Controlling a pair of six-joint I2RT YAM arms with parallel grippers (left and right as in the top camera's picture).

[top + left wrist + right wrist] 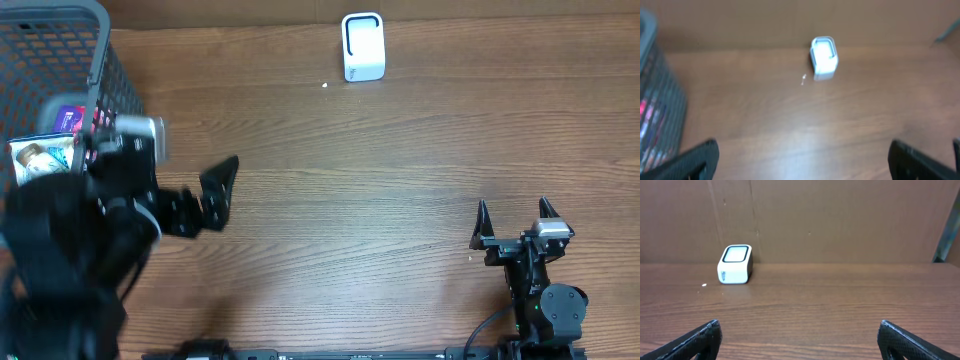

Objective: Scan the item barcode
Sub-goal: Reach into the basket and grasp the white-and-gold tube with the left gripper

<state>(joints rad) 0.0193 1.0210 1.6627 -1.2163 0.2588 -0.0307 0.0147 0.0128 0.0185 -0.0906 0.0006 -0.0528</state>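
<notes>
Left gripper [221, 196]: mine, jaws fully spread, empty, beside basket [103, 60]. Right gripper [513, 212]: wide open, empty. Items [45, 155]: inside basket, packed close. Scanner [362, 46]: far edge, well apart. Risk: I snag the basket wall or pinch two items together.

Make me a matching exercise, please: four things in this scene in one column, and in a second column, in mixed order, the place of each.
Things:
1. white scanner
2. grey basket
3. left gripper
4. right gripper

Places:
A. near edge, on the right
B. far left corner
C. far edge, about the middle
D. left side, just to the right of the basket

Pairs: 1-C, 2-B, 3-D, 4-A.
</notes>
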